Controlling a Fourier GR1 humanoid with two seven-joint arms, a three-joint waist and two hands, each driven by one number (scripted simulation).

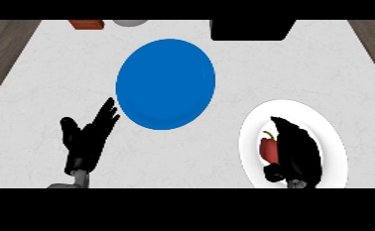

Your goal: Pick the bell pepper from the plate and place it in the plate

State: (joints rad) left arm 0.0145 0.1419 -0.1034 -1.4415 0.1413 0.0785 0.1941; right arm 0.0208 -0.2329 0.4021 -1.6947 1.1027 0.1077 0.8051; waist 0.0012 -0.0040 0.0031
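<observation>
A red bell pepper (269, 148) with a green stem lies on the white plate (253, 126) at the lower right. My right hand (299, 150) is over that plate, right beside the pepper, its fingers curved along the pepper's right side and hiding part of it. A blue plate (166, 84) sits in the middle of the counter with nothing on it. My left hand (88, 138) rests open at the lower left, fingers up, its fingertips close to the blue plate's left rim.
At the far edge stand a black block (253, 29), a grey round object (130, 22) and a reddish-brown object (88, 24). Wooden floor shows past both side edges of the white marbled counter (58, 76).
</observation>
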